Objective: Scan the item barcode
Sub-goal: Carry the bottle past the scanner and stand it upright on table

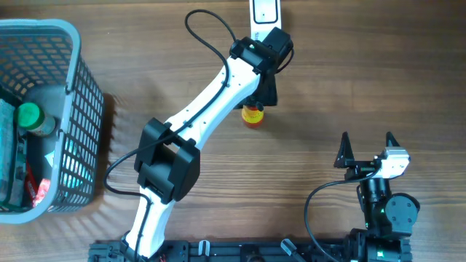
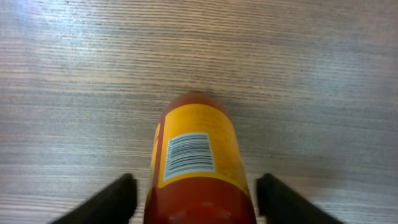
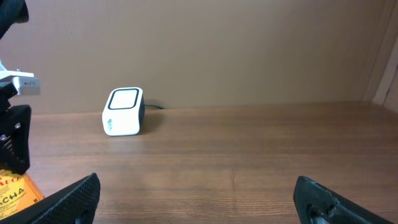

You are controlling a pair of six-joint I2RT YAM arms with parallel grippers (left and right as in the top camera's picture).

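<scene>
A red sauce bottle [image 1: 253,115] with a yellow label stands on the wooden table, just in front of the white scanner [image 1: 263,11] at the far edge. My left gripper [image 1: 263,93] is over it. In the left wrist view the bottle [image 2: 198,155] shows its white barcode [image 2: 189,154] facing the camera, and the left gripper [image 2: 198,186] is open, with a gap between each finger and the bottle. My right gripper [image 1: 367,144] is open and empty near the front right. The right wrist view shows the scanner [image 3: 123,112] and the bottle's label [image 3: 15,194] at the left edge.
A grey mesh basket [image 1: 79,109] stands at the left edge of the table. It holds a green-capped bottle [image 1: 29,115] and other packets. The left arm [image 1: 204,109] crosses the middle of the table diagonally, and a black cable loops by the scanner.
</scene>
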